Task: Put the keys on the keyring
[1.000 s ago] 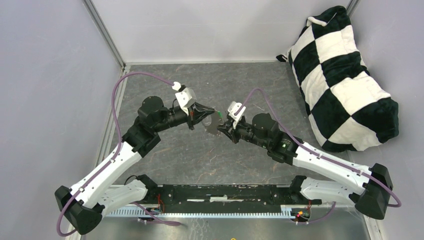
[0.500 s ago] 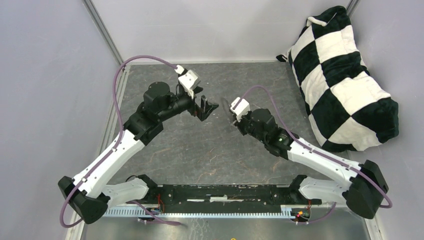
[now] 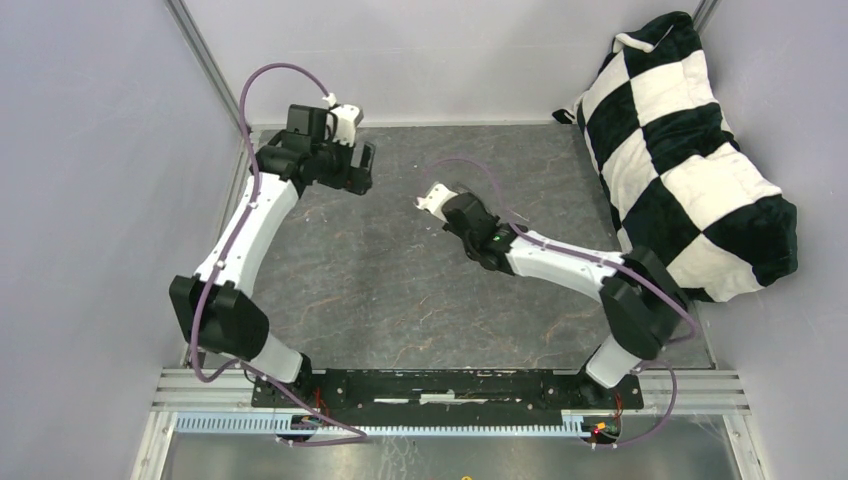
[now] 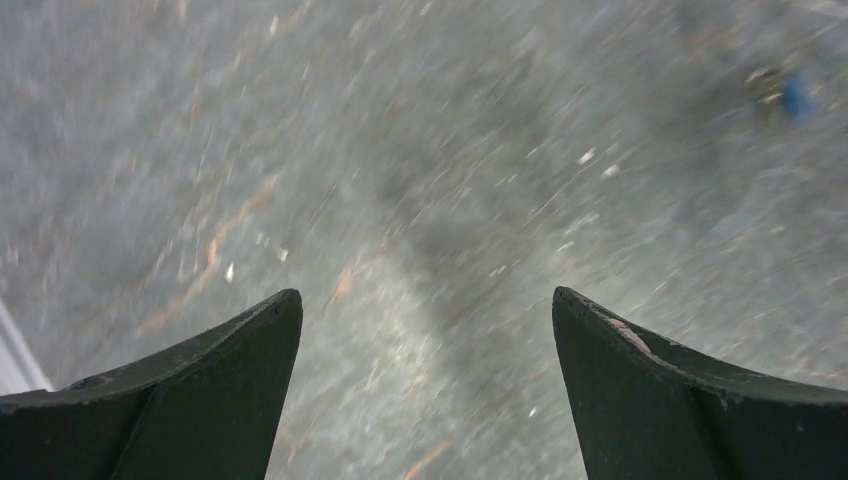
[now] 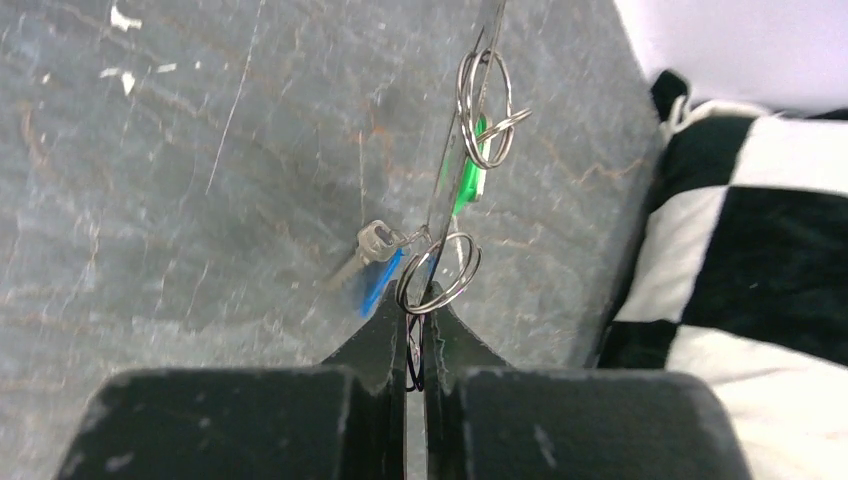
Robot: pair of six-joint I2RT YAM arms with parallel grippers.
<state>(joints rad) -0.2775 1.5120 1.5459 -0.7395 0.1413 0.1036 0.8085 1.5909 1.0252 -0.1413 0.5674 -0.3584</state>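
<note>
Right wrist: right gripper tight on keyring, left gripper wide, checkered cushion nearby.

- The right gripper has its 2 dark fingers pressed together on the keyring, which is seen edge-on as a thin silver line rising from the tips to the top edge.
- 2 small rings sit on that line: the upper split ring and the lower split ring, just above the fingertips.
- The green key shows between them.
- The blue key, blurred, is left of the lower ring.
- Beneath is the grey table, with a checked cushion at right.
</note>
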